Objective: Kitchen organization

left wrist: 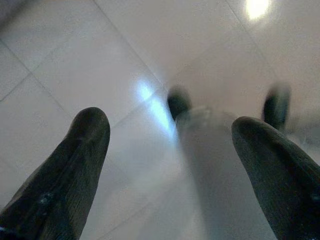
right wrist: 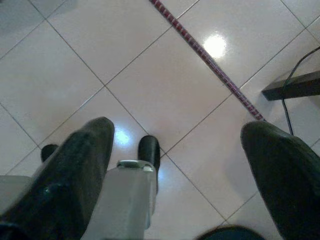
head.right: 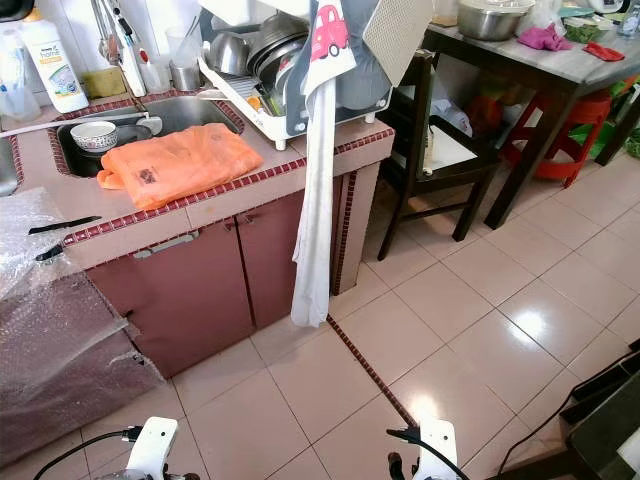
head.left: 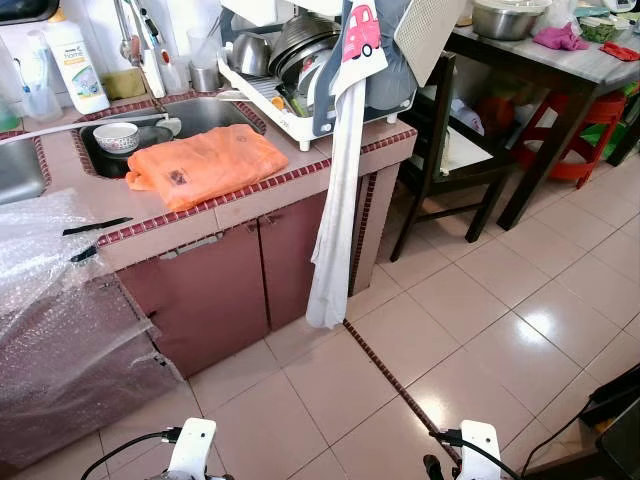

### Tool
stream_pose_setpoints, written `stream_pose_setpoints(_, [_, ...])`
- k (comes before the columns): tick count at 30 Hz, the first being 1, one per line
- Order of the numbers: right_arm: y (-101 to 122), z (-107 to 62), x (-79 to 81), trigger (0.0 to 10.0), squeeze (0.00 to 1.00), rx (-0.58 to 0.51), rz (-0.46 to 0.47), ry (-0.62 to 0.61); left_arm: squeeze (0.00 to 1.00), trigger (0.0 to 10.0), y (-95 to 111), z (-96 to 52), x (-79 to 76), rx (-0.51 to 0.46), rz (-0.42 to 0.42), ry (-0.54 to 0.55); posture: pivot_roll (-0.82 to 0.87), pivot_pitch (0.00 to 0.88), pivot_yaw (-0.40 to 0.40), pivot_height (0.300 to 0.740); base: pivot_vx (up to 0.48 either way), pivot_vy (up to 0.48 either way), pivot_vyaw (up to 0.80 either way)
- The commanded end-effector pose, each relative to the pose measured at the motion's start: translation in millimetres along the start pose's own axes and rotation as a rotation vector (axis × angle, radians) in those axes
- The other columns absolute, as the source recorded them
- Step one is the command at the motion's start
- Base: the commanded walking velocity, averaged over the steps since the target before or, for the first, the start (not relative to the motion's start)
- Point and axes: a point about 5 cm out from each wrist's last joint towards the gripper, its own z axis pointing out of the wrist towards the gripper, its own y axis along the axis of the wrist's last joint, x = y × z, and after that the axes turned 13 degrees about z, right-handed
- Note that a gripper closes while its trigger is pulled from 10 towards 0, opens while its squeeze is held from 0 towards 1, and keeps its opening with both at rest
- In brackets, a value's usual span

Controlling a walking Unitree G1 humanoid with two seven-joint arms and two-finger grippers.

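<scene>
Both grippers hang idle over floor tiles (right wrist: 170, 95), fingers spread, nothing held: left gripper (left wrist: 170, 145), right gripper (right wrist: 177, 145). Ahead: counter (head.left: 90, 165), orange cloth (head.left: 205, 163) on its front edge by sink (head.left: 205, 112), bowl (head.left: 116, 137) inside.

This is a kitchen in a home. A tiled counter (head.left: 250, 195) with dark red cabinet doors (head.left: 215, 290) holds a steel sink (head.left: 195, 115), and a small bowl (head.left: 116, 137) sits inside it. A bottle of dish soap (head.left: 77, 65) stands behind the sink. A dish rack (head.left: 300, 70) full of pots and plates stands on the counter. An orange cloth (head.left: 205, 163) lies at the edge. Nearby a table (head.left: 560, 60) carries a metal bowl (head.left: 505, 17). The floor (head.left: 470, 320) has shiny tiles.
</scene>
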Motion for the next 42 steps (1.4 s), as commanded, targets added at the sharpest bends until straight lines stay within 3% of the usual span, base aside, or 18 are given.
stream_pose_setpoints(1, [13.1, 2.8, 22.3, 10.0, 0.0, -0.045, -0.007, 0.052, 0.0, 10.0, 62.0, -2.8, 3.1, -0.22, 0.027, 0.03, -0.07, 0.0, 0.036, 0.74, 0.0, 0.0, 0.0])
stream_pose_setpoints(3, [7.4, 1.9, 23.4, 10.0, 0.0, -0.044, -0.009, 0.06, 0.0, 10.0, 55.0, -1.5, -1.8, -0.196, 0.085, 0.013, -0.07, 0.0, 0.035, 0.74, 0.0, 0.0, 0.0])
stream_pose_setpoints(8, [-0.5, 0.3, 22.3, 10.0, 0.0, -0.038, -0.018, 0.087, 0.0, 10.0, 57.9, -2.2, -0.3, -0.22, 0.068, 0.008, -0.08, 0.0, 0.042, 0.74, 0.0, 0.0, 0.0])
stream_pose_setpoints(9, [7.2, 0.8, 19.0, 10.0, 0.0, -0.074, -0.028, 0.064, 0.0, 10.0, 67.6, -4.0, 2.9, -0.268, 0.042, 0.01, -0.09, 0.0, 0.048, 0.74, 0.0, 0.0, 0.0])
stream_pose_setpoints(11, [45.1, 1.2, 12.8, 10.0, 0.0, -0.213, 0.013, 0.092, 0.0, 10.0, 101.0, -13.4, 13.7, -0.434, -0.005, -0.044, -0.09, 0.0, 0.047, 0.74, 0.0, 0.0, 0.0])
stream_pose_setpoints(12, [58.6, 0.4, 11.1, 10.0, 0.0, -0.263, 0.032, 0.109, 0.0, 10.0, 108.2, -16.5, 18.1, -0.47, 0.01, -0.053, -0.09, 0.0, 0.044, 0.74, 0.0, 0.0, 0.0])
stream_pose_setpoints(14, [86.7, -4.8, 14.0, 10.0, 0.0, -0.39, -0.031, 0.176, 0.0, 10.0, 119.0, -22.3, 20.6, -0.539, 0.055, -0.099, -0.09, 0.0, 0.041, 0.74, 0.0, 0.0, 0.0])
stream_pose_setpoints(16, [119.9, -20.6, 15.5, 10.0, 0.0, -0.583, -0.024, 0.232, 0.0, 10.0, 127.7, -33.7, 16.4, -0.693, 0.107, -0.121, -0.09, 0.0, 0.037, 0.74, 0.0, 0.0, 0.0])
stream_pose_setpoints(17, [129.0, -35.4, 15.1, 10.0, 0.0, -0.669, 0.032, 0.263, 0.0, 10.0, 124.6, -41.9, 18.8, -0.762, 0.043, -0.103, -0.08, 0.0, 0.029, 0.74, 0.0, 0.0, 0.0])
stream_pose_setpoints(18, [133.3, -50.9, 12.4, 10.0, 0.0, -0.744, 0.062, 0.263, 0.0, 10.0, 119.4, -49.3, 20.1, -0.806, 0.006, -0.101, -0.08, 0.0, 0.029, 0.74, 0.0, 0.0, 0.0])
stream_pose_setpoints(20, [135.9, -68.9, 7.8, 10.0, 0.0, -0.823, 0.073, 0.238, 0.0, 10.0, 113.9, -60.9, 21.7, -0.872, 0.053, -0.087, -0.08, 0.0, 0.025, 0.74, 0.0, 0.0, 0.0])
stream_pose_setpoints(22, [131.3, -101.7, 2.3, 10.0, 0.0, -0.898, -0.004, 0.193, 0.0, 10.0, 85.3, -78.1, 34.0, -0.922, 0.097, 0.01, -0.08, 0.0, 0.021, 0.74, 0.0, 0.0, 0.0])
stream_pose_setpoints(25, [122.2, -138.0, -0.5, 10.0, 0.0, -0.914, -0.111, 0.125, 0.0, 10.0, 53.4, -98.7, 45.3, -0.911, 0.087, 0.117, -0.07, 0.0, 0.013, 0.74, 0.0, 0.0, 0.0])
stream_pose_setpoints(27, [116.2, -138.6, 2.2, 10.0, 0.0, -0.878, -0.073, 0.132, 0.0, 10.0, 57.4, -109.9, 37.8, -0.959, 0.124, 0.139, -0.06, 0.012, 0.002, 0.74, 0.0, 0.0, 0.0])
stream_pose_setpoints(28, [109.0, -141.1, 15.0, 10.0, 0.0, -0.863, -0.096, 0.194, 0.0, 10.0, 60.5, -117.6, 32.9, -0.976, 0.14, 0.147, -0.05, 0.021, -0.002, 0.74, 0.0, 0.0, 0.0])
stream_pose_setpoints(34, [108.6, -150.1, 29.3, 10.0, 0.0, -0.876, -0.157, 0.178, 0.0, 10.0, 64.7, -126.5, 33.3, -0.984, 0.169, 0.199, -0.03, 0.02, 0.018, 0.74, 0.0, 0.0, 0.4])
stream_pose_setpoints(40, [123.1, -156.0, 42.2, 10.0, 0.0, -0.905, -0.152, 0.176, 0.0, 10.0, 57.6, -135.2, 37.1, -0.936, 0.157, 0.291, -0.03, 0.008, 0.033, 0.74, 0.0, 0.0, 0.8])
stream_pose_setpoints(42, [128.2, -158.7, 47.5, 10.0, 0.0, -0.919, -0.157, 0.189, 0.0, 10.0, 67.3, -134.3, 39.1, -0.949, 0.145, 0.273, -0.03, 0.004, 0.029, 0.74, 0.0, 0.0, 0.8])
